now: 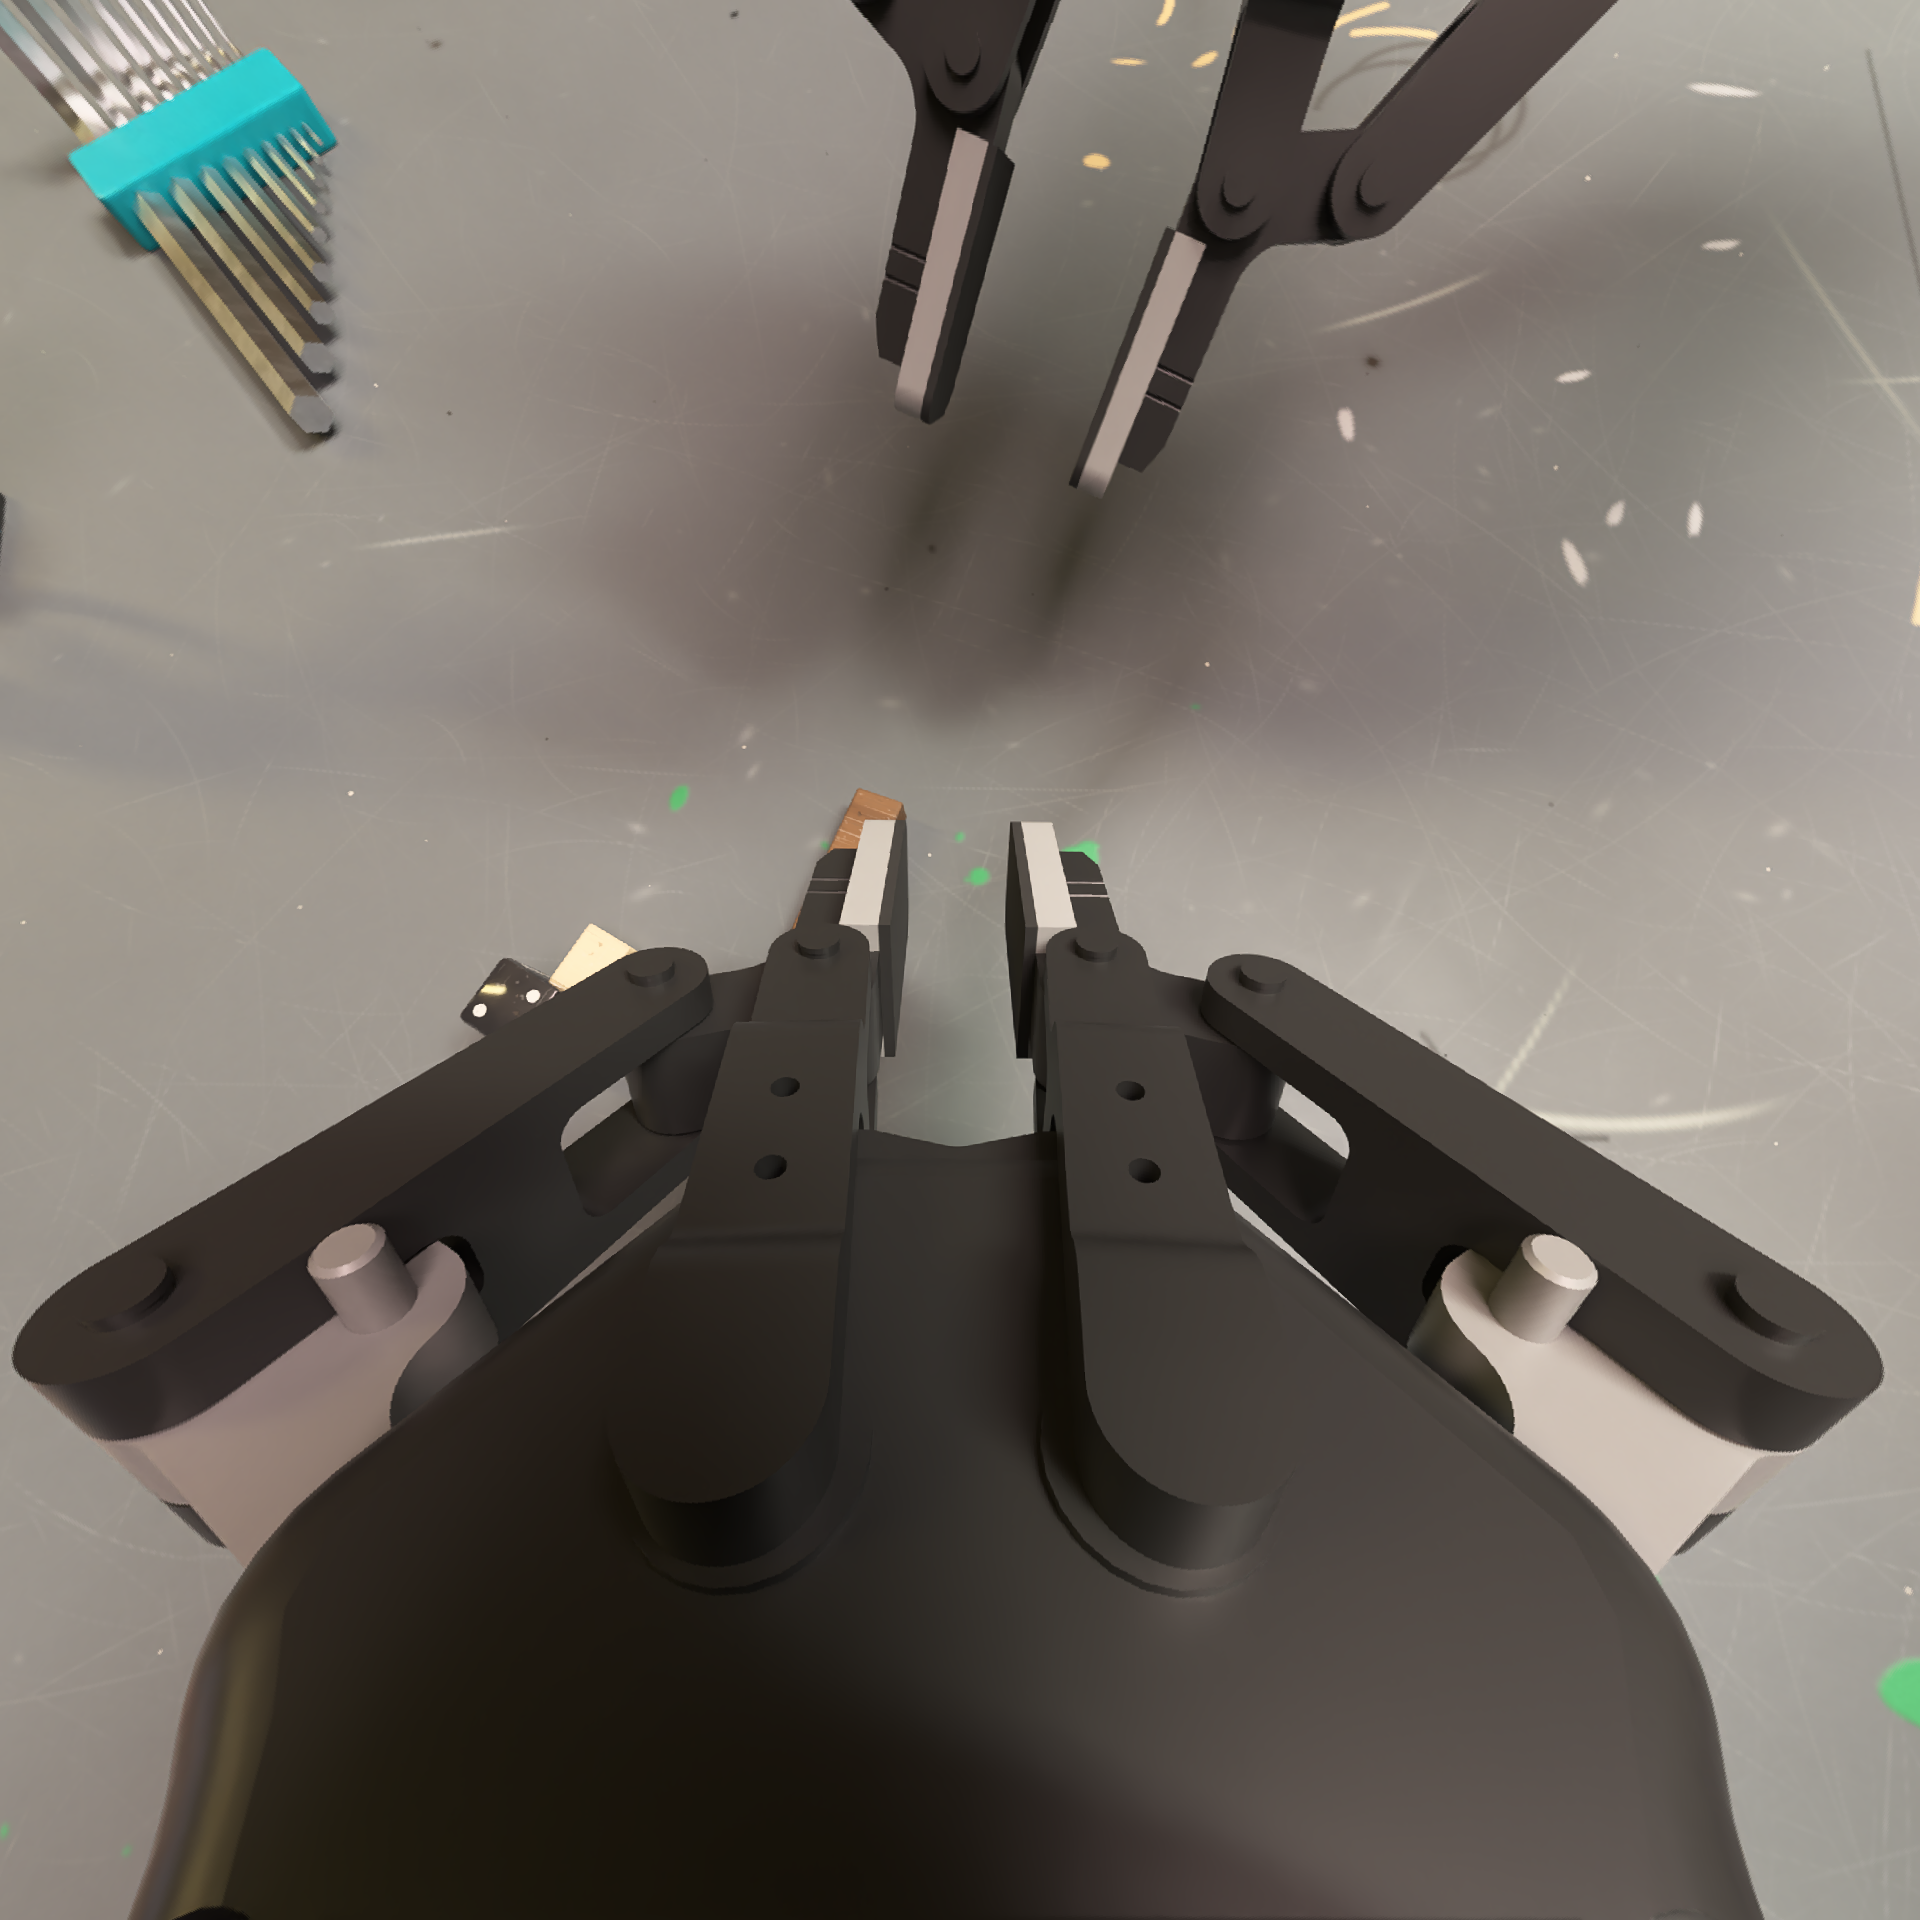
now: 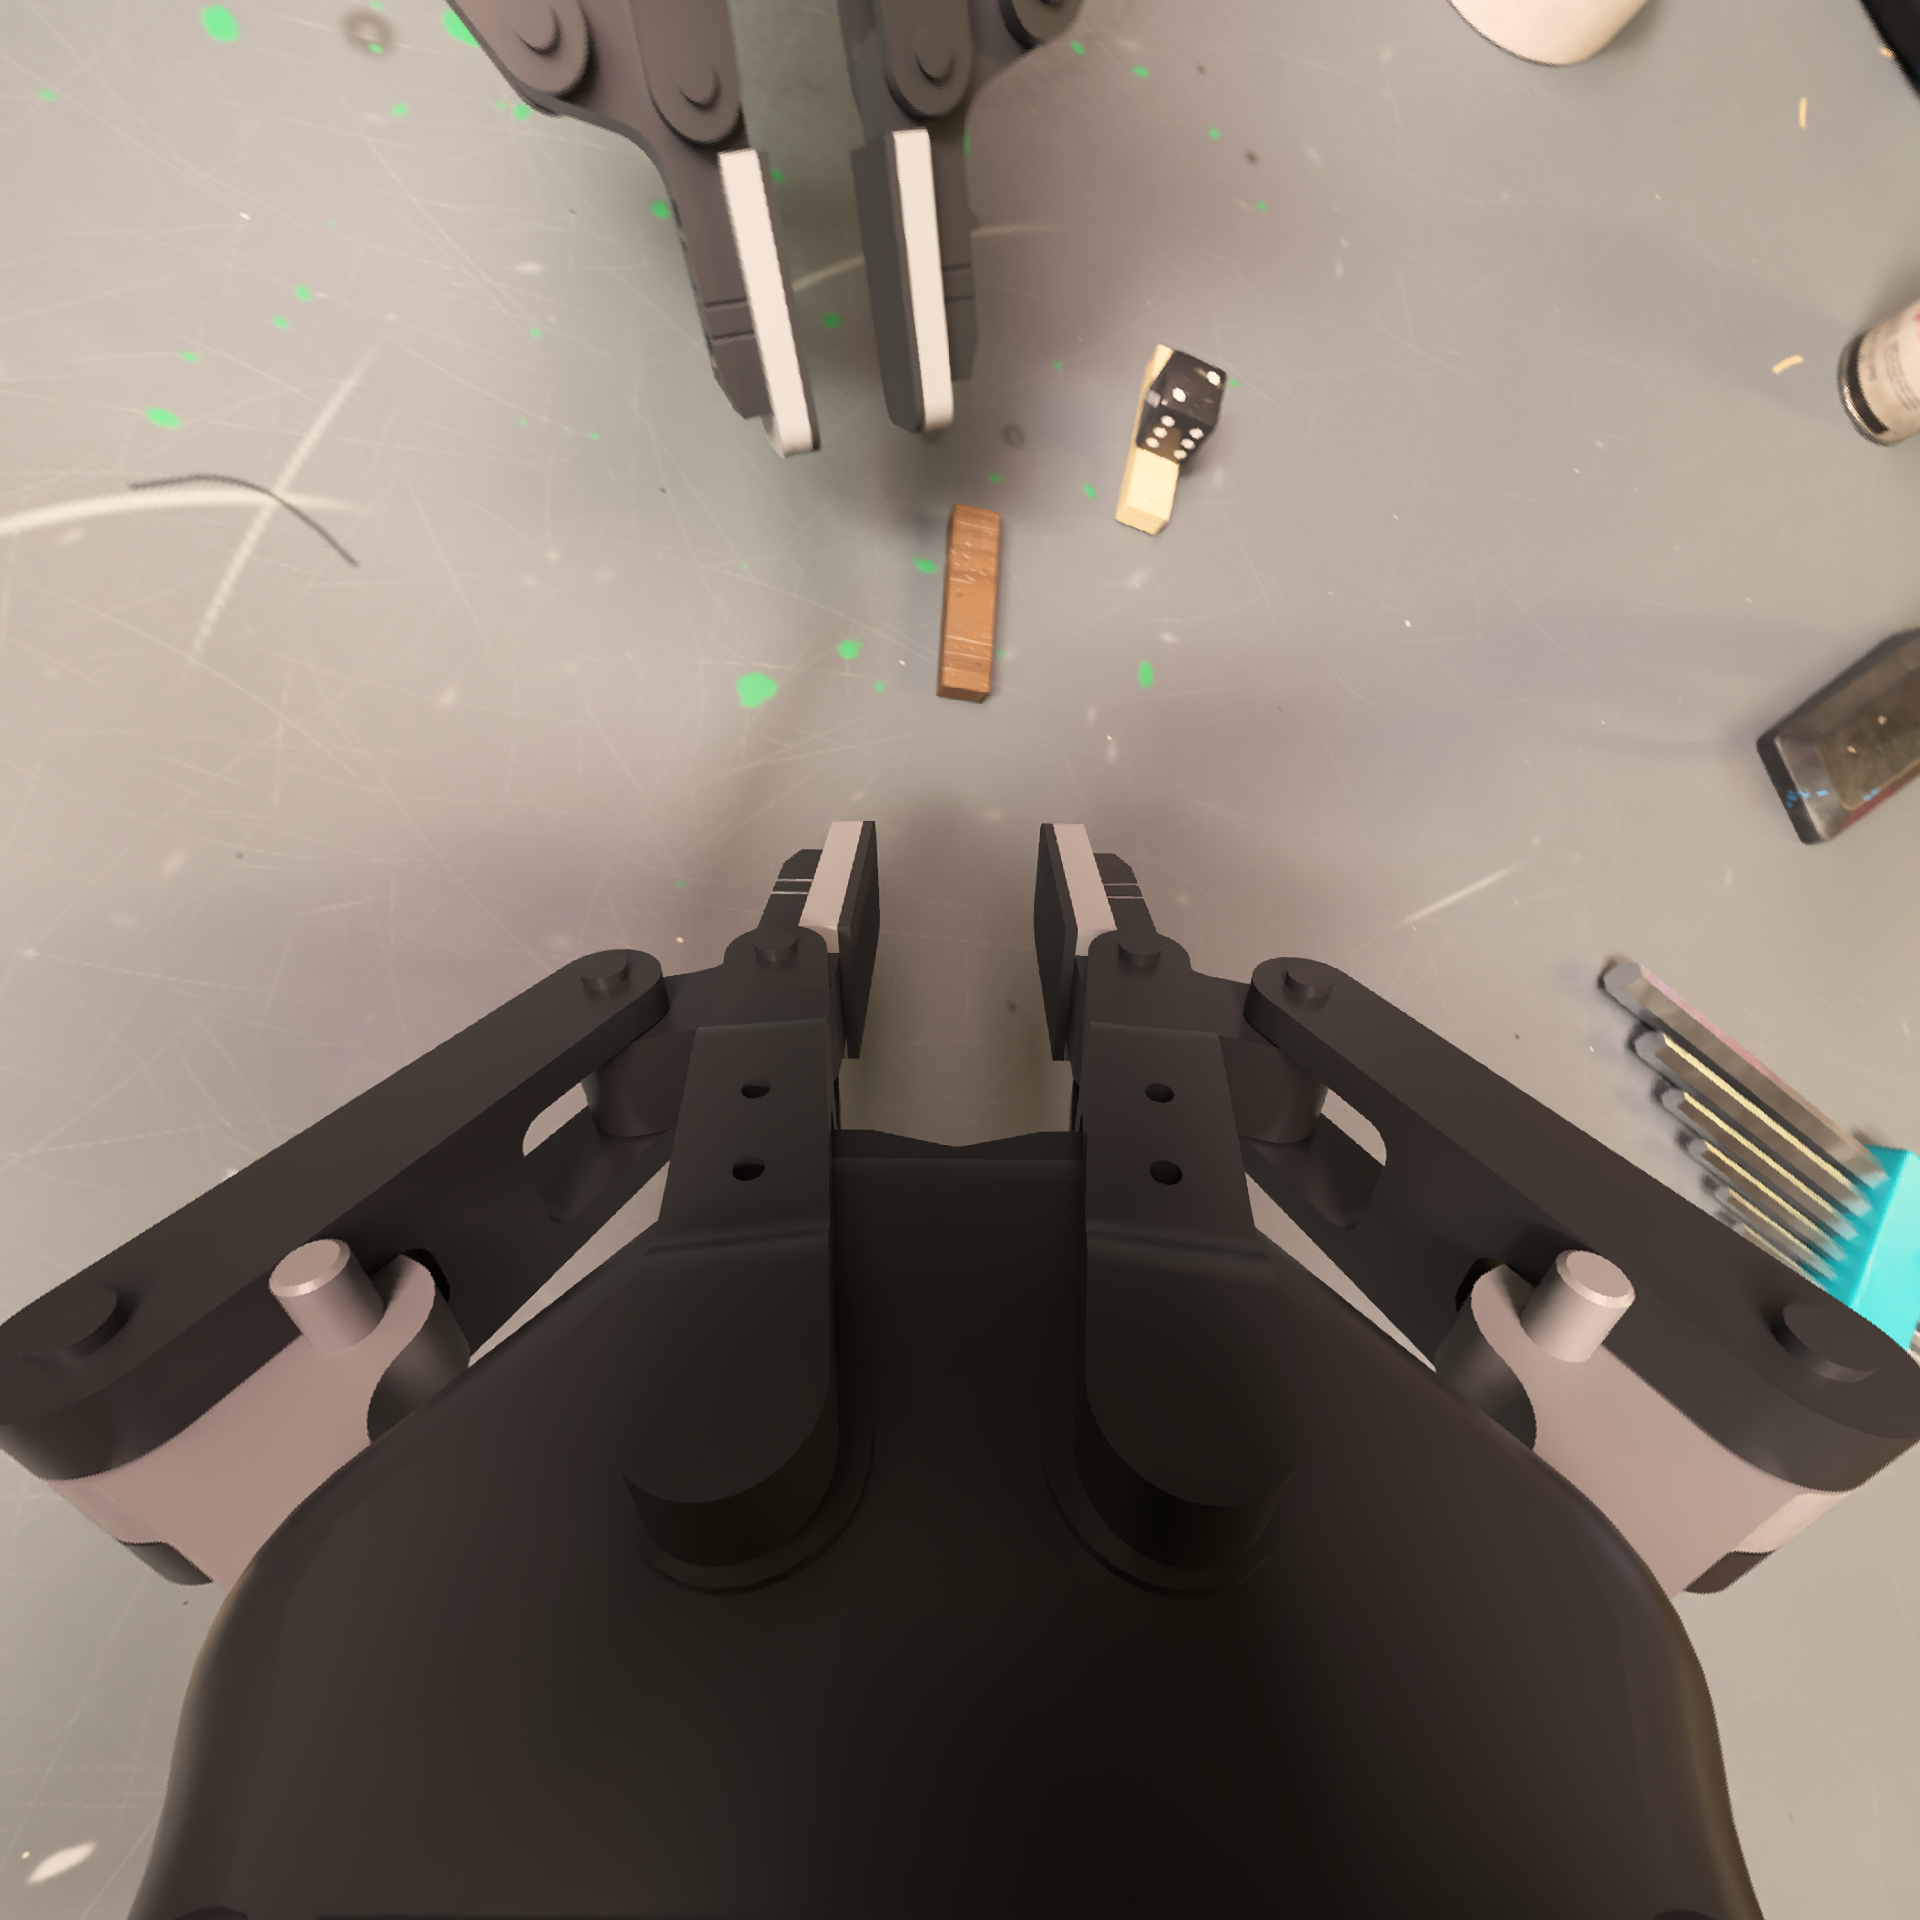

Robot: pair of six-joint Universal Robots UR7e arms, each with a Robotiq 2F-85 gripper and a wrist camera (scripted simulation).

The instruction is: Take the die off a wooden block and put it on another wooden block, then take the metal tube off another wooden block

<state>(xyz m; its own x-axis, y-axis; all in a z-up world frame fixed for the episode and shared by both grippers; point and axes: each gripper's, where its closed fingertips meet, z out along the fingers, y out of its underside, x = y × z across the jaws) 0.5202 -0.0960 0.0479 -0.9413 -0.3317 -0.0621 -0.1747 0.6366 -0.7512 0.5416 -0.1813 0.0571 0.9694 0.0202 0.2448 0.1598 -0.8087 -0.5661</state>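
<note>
A black die (image 2: 1179, 410) with white pips sits on the far end of a pale wooden block (image 2: 1146, 504). A brown wooden block (image 2: 971, 603) lies flat beside it with nothing on top. My right gripper (image 2: 958, 836) is open and empty, short of the brown block. My left gripper (image 2: 860, 428) hangs open and empty beyond the blocks, left of the die. In the left wrist view my left gripper (image 1: 961, 842) partly hides the brown block (image 1: 868, 805); the die (image 1: 506, 995) and the pale block (image 1: 594, 954) peek out at its left. My right gripper (image 1: 1013, 442) shows ahead. No metal tube is in view.
A set of hex keys in a teal holder (image 2: 1870, 1226) lies at the right, but at the top left in the left wrist view (image 1: 208, 135). A dark block-shaped object (image 2: 1849, 748), a small bottle (image 2: 1886, 374) and a white object (image 2: 1548, 26) stand along the right edge of the grey table (image 2: 416, 727).
</note>
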